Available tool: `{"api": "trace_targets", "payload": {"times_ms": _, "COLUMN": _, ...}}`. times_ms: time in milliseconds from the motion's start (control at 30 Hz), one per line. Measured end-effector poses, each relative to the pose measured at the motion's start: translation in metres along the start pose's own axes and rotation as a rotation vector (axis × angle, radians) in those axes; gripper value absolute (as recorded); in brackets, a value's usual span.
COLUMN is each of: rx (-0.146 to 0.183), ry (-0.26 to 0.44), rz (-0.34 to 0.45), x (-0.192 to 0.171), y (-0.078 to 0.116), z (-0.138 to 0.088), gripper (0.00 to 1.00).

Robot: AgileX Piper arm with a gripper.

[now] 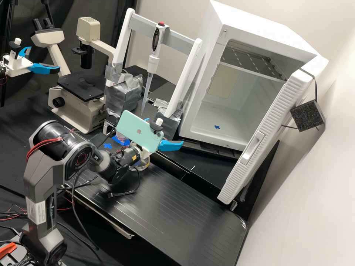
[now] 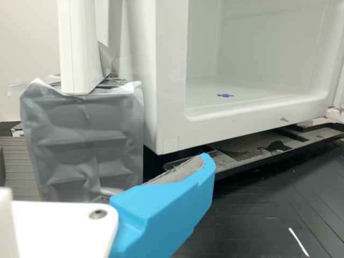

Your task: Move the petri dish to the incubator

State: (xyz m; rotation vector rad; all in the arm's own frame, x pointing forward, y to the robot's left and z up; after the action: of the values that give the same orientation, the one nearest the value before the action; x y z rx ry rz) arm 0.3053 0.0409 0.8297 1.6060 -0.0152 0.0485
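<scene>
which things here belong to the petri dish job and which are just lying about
For the job:
clear round dish, partly hidden, likely the petri dish
incubator, standing open
blue mark on the incubator floor, perhaps the spot to aim for

Not for the job, it seems:
microscope
pipette, hanging upright
phone

The counter (image 1: 177, 207) looks like black sheeting, semi-glossy, with fine creases. The incubator (image 1: 207, 70) has a smooth white plastic-looking shell and liner, a ribbed door (image 1: 273, 103) and a slotted grey metal shelf (image 1: 255, 61). Crinkled silver-grey tape (image 1: 124, 96) has a soft sheen. Dark cloth (image 1: 105, 13) hangs matt at upper left of centre. The phone (image 1: 137, 129) is glossy; the petri dish (image 1: 143, 166), clear shiny plastic. The pincer (image 1: 165, 130) has smooth blue plastic fingers (image 2: 161, 209), one faced in rough grey.
</scene>
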Motion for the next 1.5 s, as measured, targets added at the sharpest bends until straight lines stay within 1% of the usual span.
{"api": "trace_targets", "payload": {"times_ms": 267, "rx": 0.0, "ry": 0.003, "rz": 0.003, "x": 0.0, "y": 0.0, "z": 0.0, "gripper": 1.0}}
{"api": "trace_targets", "payload": {"times_ms": 367, "rx": 0.0, "ry": 0.002, "rz": 0.003, "x": -0.006, "y": -0.002, "z": 0.002, "gripper": 1.0}}
{"api": "trace_targets", "payload": {"times_ms": 467, "rx": 0.003, "ry": 0.009, "rz": 0.018, "x": -0.022, "y": 0.0, "z": 0.005, "gripper": 1.0}}
{"api": "trace_targets", "payload": {"times_ms": 600, "rx": 0.023, "ry": 0.045, "rz": 0.081, "x": -0.056, "y": 0.008, "z": 0.009, "gripper": 1.0}}
{"api": "trace_targets", "payload": {"times_ms": 633, "rx": 0.032, "ry": 0.055, "rz": 0.099, "x": -0.065, "y": 0.01, "z": 0.009, "gripper": 1.0}}
{"api": "trace_targets", "payload": {"times_ms": 733, "rx": 0.037, "ry": 0.082, "rz": 0.129, "x": -0.089, "y": 0.013, "z": 0.007, "gripper": 1.0}}
{"api": "trace_targets", "payload": {"times_ms": 867, "rx": 0.026, "ry": 0.116, "rz": 0.121, "x": -0.121, "y": 0.008, "z": 0.005, "gripper": 1.0}}
{"api": "trace_targets", "payload": {"times_ms": 967, "rx": 0.023, "ry": 0.149, "rz": 0.114, "x": -0.137, "y": 0.005, "z": 0.001, "gripper": 1.0}}
{"api": "trace_targets", "payload": {"times_ms": 1067, "rx": 0.019, "ry": 0.182, "rz": 0.117, "x": -0.142, "y": 0.006, "z": -0.003, "gripper": 1.0}}
{"api": "trace_targets", "payload": {"times_ms": 1200, "rx": 0.015, "ry": 0.206, "rz": 0.106, "x": -0.143, "y": 0.003, "z": -0.006, "gripper": 1.0}}
{"api": "trace_targets", "payload": {"times_ms": 1400, "rx": 0.011, "ry": 0.184, "rz": 0.064, "x": -0.139, "y": -0.004, "z": -0.003, "gripper": 1.0}}
{"api": "trace_targets", "payload": {"times_ms": 1500, "rx": -0.001, "ry": 0.159, "rz": 0.042, "x": -0.138, "y": -0.006, "z": 0.0, "gripper": 1.0}}
